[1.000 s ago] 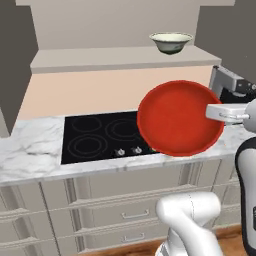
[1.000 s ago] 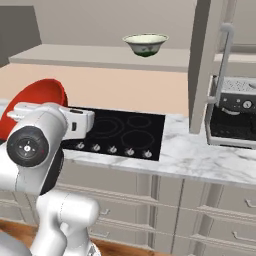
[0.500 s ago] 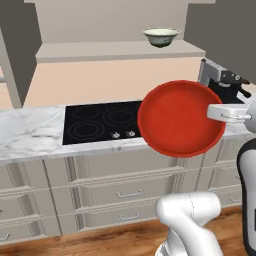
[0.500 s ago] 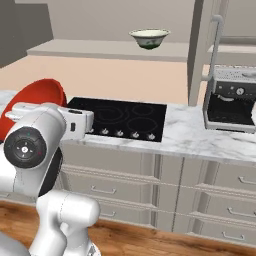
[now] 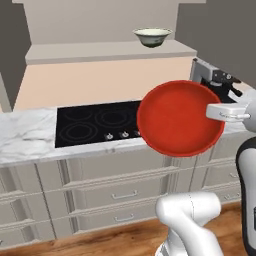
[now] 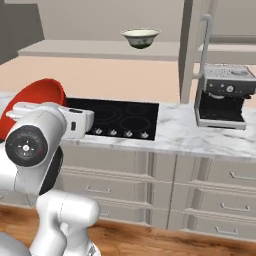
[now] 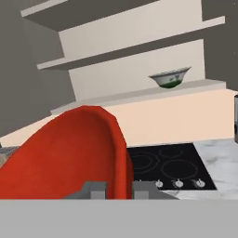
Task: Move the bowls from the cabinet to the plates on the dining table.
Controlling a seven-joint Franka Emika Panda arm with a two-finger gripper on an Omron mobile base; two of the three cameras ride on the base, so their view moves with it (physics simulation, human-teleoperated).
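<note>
My gripper (image 7: 119, 189): fingers together on the rim of the red bowl (image 5: 180, 118), one on each face of the rim, as the hand view shows. In the left base view the gripper (image 5: 220, 112) sits at the bowl's right edge.

Red bowl: wide, shallow, glossy. Held tipped on edge, clear of the counter. In the left base view its hollow faces the camera and it hangs in front of the right end of the cooktop (image 5: 95, 123). In the right base view the red bowl (image 6: 35, 105) shows behind my arm, at the left.

Second bowl (image 5: 153, 36): pale, with a dark green band outside. Upright on the cabinet shelf (image 5: 107, 50), towards its right end, above and beyond the cooktop. Well apart from the red bowl. In the hand view the second bowl (image 7: 170, 77) stands on the shelf, upper right.

Cabinet door (image 6: 194, 45): open, edge-on, with a vertical bar handle, to the right of the shelf in the right base view.

Cooktop: black, set flush in the marble counter (image 6: 180, 135), knobs along its near edge.

Coffee machine (image 6: 223, 95): silver and black, on the counter to the right of the cooktop, under the open door.

Drawers (image 5: 117, 187): grey fronts with horizontal handles, below the counter.

Floor (image 6: 165, 242): wood boards, nearest of all.
</note>
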